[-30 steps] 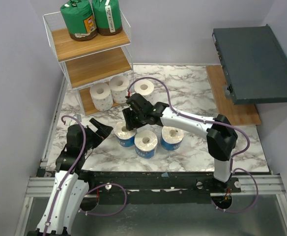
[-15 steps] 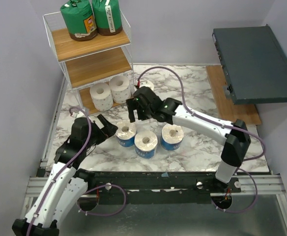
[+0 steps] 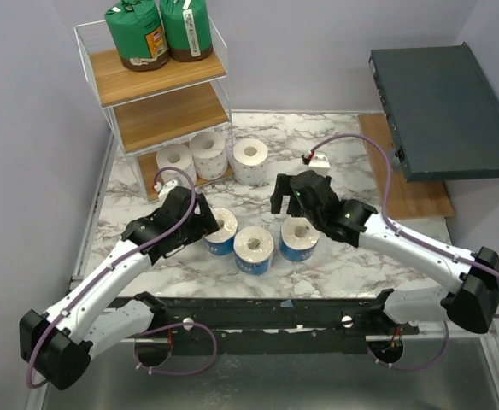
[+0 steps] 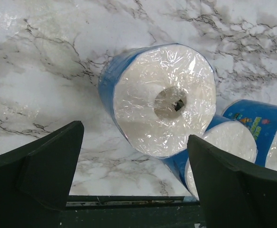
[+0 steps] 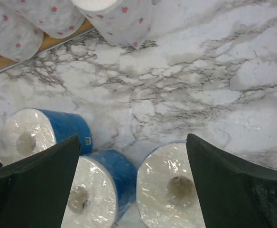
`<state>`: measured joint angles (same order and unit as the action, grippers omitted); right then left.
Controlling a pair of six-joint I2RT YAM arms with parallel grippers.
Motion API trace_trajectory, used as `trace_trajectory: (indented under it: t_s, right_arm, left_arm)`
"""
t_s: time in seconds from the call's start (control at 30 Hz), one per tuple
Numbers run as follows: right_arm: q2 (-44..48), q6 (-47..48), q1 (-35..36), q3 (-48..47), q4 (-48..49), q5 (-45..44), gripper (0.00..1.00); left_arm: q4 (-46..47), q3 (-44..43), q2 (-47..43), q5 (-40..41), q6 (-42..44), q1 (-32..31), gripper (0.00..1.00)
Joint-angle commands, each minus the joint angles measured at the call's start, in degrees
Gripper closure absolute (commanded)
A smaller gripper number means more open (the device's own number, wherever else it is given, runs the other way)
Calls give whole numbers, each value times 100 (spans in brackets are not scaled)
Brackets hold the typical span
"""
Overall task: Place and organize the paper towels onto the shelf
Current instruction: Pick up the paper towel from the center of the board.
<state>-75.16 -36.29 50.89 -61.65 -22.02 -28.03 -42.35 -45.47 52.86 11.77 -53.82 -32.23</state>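
The wire shelf [image 3: 224,81] stands at the back left. Two green rolls [image 3: 134,34] sit on its top board, and two white rolls [image 3: 190,158] on the bottom board. One white roll [image 3: 250,160] stands on the table beside it. Three blue-wrapped rolls stand in a row: left [image 3: 221,231], middle [image 3: 255,249], right [image 3: 300,237]. My left gripper [image 3: 200,220] is open and empty beside the left blue roll [image 4: 164,102], which lies beyond its fingertips [image 4: 43,166]. My right gripper [image 3: 288,196] is open and empty above the right blue roll [image 5: 171,190].
A dark grey flat box [image 3: 446,111] sits at the back right over a wooden board [image 3: 403,184]. The shelf's middle board [image 3: 168,115] holds nothing. The marble table [image 3: 335,154] has walls on the left and at the back.
My left arm has reached forward to the left blue roll. My right arm has drawn back from near the shelf and now hangs over the right blue roll. No roll has moved.
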Motion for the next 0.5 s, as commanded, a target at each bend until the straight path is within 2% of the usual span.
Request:
trace_trajectory:
  t_s: [0.0,0.33,0.47]
  right_arm:
    - [652,-189,-14,644,568,-122,4]
    - [1293,-341,-18,1284,508,-237,5]
    - [1489,-377,-18,1439,454,-264,5]
  left_arm:
    - [-464,-288,352,465,-306,-60,2]
    - [-383,-575,1101,417,-493,-56,12]
    - [-345,-603,1230,404,-524,-56,19]
